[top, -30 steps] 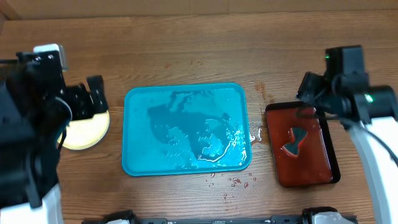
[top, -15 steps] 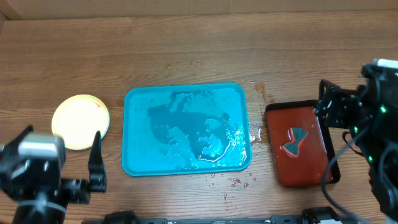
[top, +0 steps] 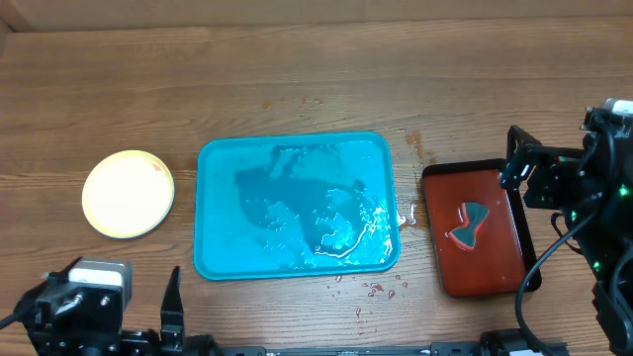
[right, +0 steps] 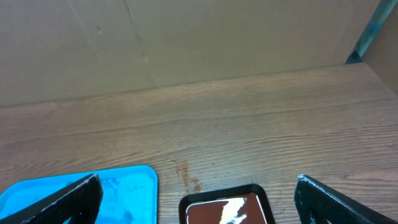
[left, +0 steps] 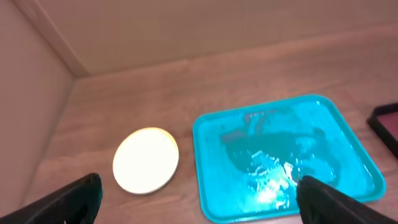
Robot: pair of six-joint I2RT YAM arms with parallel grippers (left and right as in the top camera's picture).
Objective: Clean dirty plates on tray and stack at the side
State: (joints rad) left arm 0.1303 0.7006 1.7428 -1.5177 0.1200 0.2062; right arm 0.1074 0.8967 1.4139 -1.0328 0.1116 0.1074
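Saw from overhead the tray (top: 223, 218) at mid-tabletop (top: 297, 79), wet with pooled water and darker streaks. Found the plates (top: 128, 194) left of it, well apart from its rim, flat on the wood. Made out only a lime-green rim and a pale centre from above, so could not count the stack. Noted a faint reddish speck near the top plate's far right edge.

Spotted, overhead only, red spots (top: 381, 290) on the wood just near of the tray's near right corner, and a grey piece (top: 468, 223) lying on the red tray (top: 480, 267) right of the tray.

Got from the left wrist view the plates (left: 146, 160) and the whole tray (left: 283, 155) side by side, a pale wall (left: 186, 31) far behind them, and just a dark corner of the red tray at the right edge. Found the left end effector (left: 199, 182) released there: fingers (left: 65, 202) spread to the lower corners, gripping nothing. Placed it overhead at the near left, near of the plates.

Got from the right wrist view only the tray's far right corner and the red tray's far edge, with bare wood beyond; could not see the plates there. Found the right end effector (right: 198, 180) likewise released, fingers wide apart, holding nothing. Placed it overhead at the far right, over the red tray's far right corner.
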